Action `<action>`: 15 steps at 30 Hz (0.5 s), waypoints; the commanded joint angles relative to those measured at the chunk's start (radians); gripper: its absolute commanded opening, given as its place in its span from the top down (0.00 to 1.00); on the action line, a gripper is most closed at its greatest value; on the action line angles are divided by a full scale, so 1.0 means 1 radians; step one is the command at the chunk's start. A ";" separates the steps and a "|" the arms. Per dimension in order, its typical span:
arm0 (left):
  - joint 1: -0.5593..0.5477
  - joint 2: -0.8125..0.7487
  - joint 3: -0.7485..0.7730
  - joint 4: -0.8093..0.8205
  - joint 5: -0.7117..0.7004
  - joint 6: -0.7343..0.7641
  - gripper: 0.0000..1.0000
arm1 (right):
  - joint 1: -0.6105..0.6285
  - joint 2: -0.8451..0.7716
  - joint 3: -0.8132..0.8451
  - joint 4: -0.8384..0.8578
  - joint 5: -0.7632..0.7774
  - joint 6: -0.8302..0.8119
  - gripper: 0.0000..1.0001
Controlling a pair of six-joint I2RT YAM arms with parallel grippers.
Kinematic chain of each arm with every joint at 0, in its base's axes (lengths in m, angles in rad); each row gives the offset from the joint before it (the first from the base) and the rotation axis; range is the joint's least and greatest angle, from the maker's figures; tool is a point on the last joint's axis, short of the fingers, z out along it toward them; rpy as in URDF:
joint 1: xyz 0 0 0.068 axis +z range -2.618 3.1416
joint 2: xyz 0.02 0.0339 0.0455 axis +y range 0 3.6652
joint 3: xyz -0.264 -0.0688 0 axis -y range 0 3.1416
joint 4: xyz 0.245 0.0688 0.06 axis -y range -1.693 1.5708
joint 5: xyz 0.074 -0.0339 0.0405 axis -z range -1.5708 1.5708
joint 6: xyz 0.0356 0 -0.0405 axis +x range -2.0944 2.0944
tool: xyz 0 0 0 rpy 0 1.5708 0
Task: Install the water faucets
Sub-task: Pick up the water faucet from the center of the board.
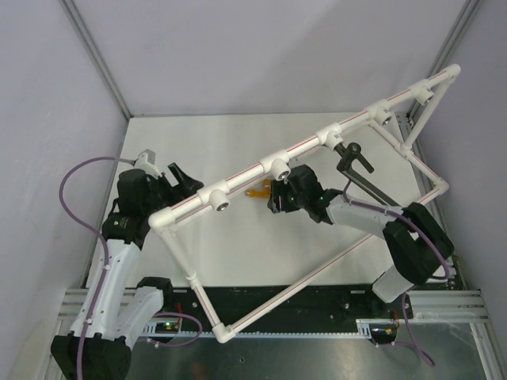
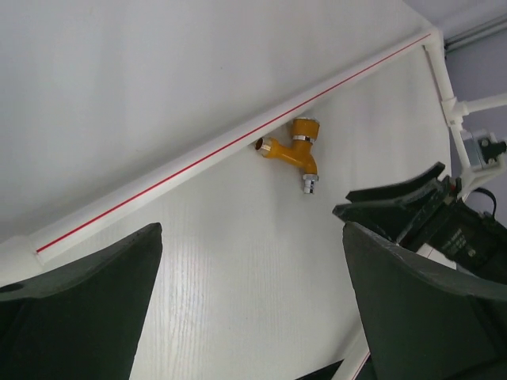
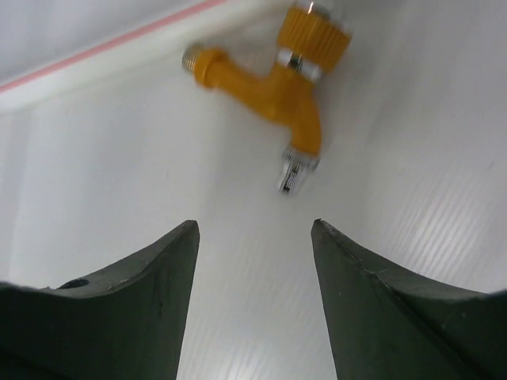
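Note:
The orange-brass tap (image 1: 257,192) lies on the white table just under the pipe frame's top pipe (image 1: 245,172). It shows in the left wrist view (image 2: 295,150) and, blurred, in the right wrist view (image 3: 277,79). My right gripper (image 1: 272,198) is open and empty, its fingertips just short of the tap's silver end (image 3: 253,226). My left gripper (image 1: 184,178) is open and empty (image 2: 252,231), farther from the tap on the frame's left. The black tap (image 1: 354,160) with its long arm sits by a socket at the frame's right; I cannot tell if it is joined.
The white pipe frame (image 1: 190,273) stands slanted over the table, with several round sockets (image 1: 219,205) along its red-striped top pipe (image 2: 198,158). Its lower bars run to the near edge. The right gripper shows at the right of the left wrist view (image 2: 412,202). Grey walls enclose the table.

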 commanded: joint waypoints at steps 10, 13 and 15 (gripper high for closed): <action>0.055 -0.004 0.007 0.070 0.134 0.054 0.00 | -0.109 0.295 0.224 0.083 -0.216 -0.140 0.42; 0.055 -0.009 0.005 0.070 0.138 0.059 0.00 | -0.109 0.323 0.240 0.068 -0.202 -0.146 0.45; 0.055 -0.006 0.001 0.071 0.141 0.057 0.00 | -0.109 0.334 0.247 0.058 -0.177 -0.146 0.46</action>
